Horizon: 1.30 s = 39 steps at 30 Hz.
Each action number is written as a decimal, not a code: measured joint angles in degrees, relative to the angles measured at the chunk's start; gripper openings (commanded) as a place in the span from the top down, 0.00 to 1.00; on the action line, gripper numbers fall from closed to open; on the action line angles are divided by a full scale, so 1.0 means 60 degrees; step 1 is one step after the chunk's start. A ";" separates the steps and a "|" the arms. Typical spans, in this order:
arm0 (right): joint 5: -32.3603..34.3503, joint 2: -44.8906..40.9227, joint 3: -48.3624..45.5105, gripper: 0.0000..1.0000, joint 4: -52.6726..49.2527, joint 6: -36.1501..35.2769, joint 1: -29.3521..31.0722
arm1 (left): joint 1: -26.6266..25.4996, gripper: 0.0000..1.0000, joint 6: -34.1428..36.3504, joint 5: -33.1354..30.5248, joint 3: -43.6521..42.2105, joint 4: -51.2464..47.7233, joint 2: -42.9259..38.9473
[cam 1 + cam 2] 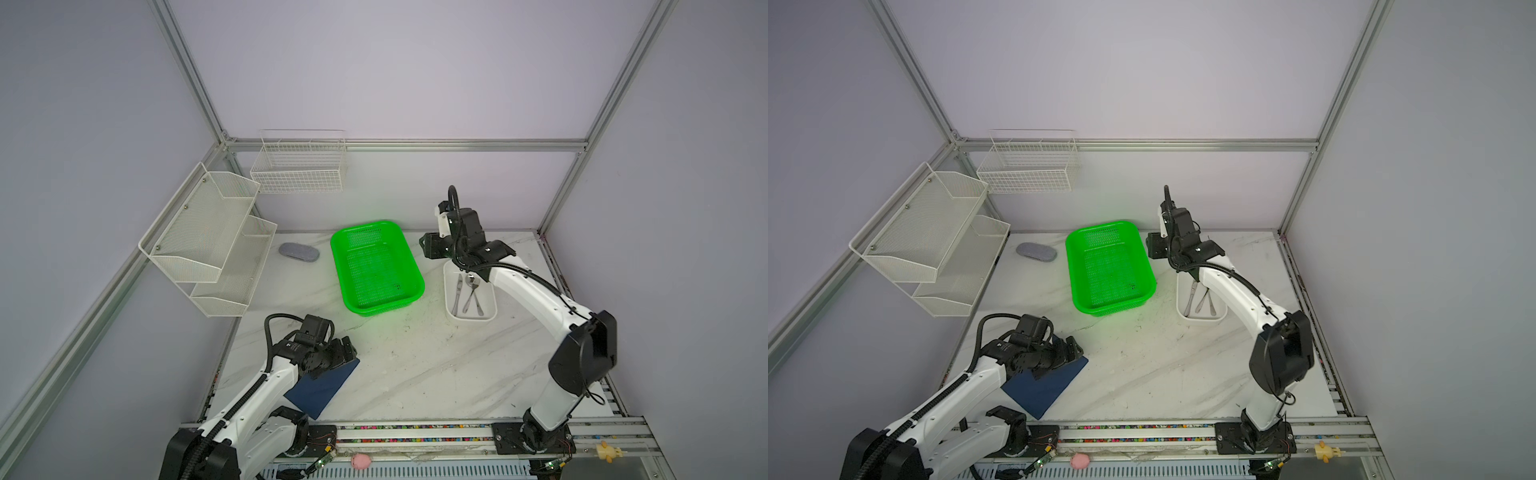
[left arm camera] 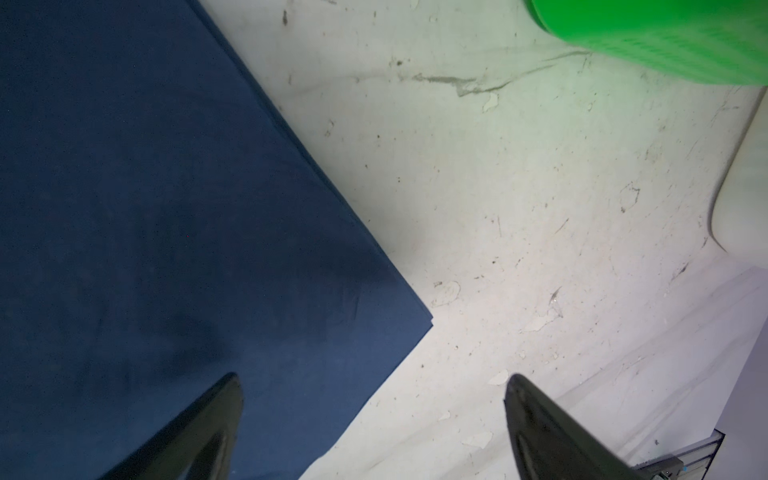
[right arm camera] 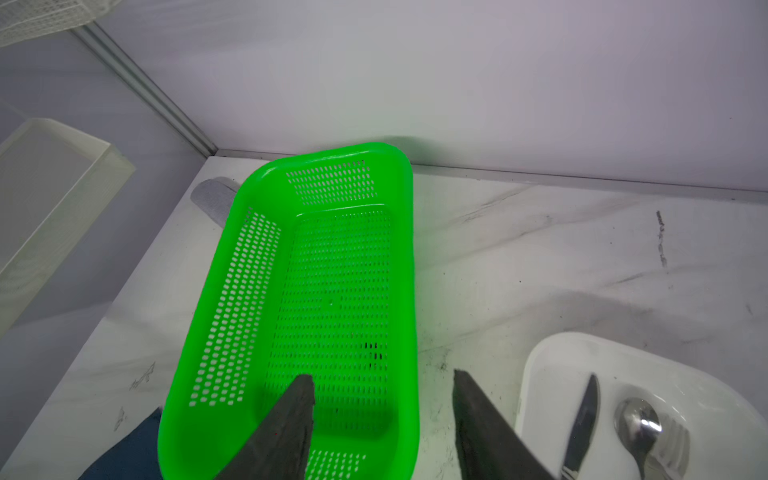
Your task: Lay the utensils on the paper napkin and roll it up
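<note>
Nearest to me, at the near left of the surface (image 1: 415,365), is the paper napkin (image 1: 322,388), lying flat with one corner pointing at the middle. My left fingers (image 2: 199,436) hang right over that corner, spread wide and holding nothing. One tip is above the blue sheet and the other above bare marble. I can't tell from here if either tip actually touches down. My guess is the napkin is super light and floppy and will skate on that slick top if I nudge it. Its edge looks layered in the left wrist view, so I'd pinch a corner or edge and keep something pressing it down while rolling. Farther out in the middle is the green basket (image 1: 374,270), empty. My right fingers (image 3: 286,428) hover at the far side by the basket's right rim, parted with nothing between them. The utensils (image 1: 469,293) are all in the white tray (image 1: 490,313) on the right, just beside those fingers, so nothing's on the napkin yet. They're thin, stiff, shiny metal, so probably slippery and hard to get under. The knife (image 3: 582,419) lies by itself, so I'd grab across its handle first. The spoon (image 3: 638,419) overlaps the fork (image 3: 673,436), so that pair will be fiddlier.
</note>
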 measured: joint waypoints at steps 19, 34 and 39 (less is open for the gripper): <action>0.0160 -0.5803 -0.7151 0.22 0.2018 0.3555 -0.0044 | -0.1909 0.05 -0.0433 -0.0084 0.0055 0.1851 0.1712; -0.0787 -0.5967 -0.7992 0.25 0.1366 0.4335 -0.0044 | -0.4783 0.05 -0.2080 0.0007 0.1439 0.5366 0.4575; -0.0058 -0.6371 -0.7992 0.28 0.0328 0.4462 -0.0044 | -0.5741 0.05 -0.2812 -0.0073 0.1836 0.6375 0.5304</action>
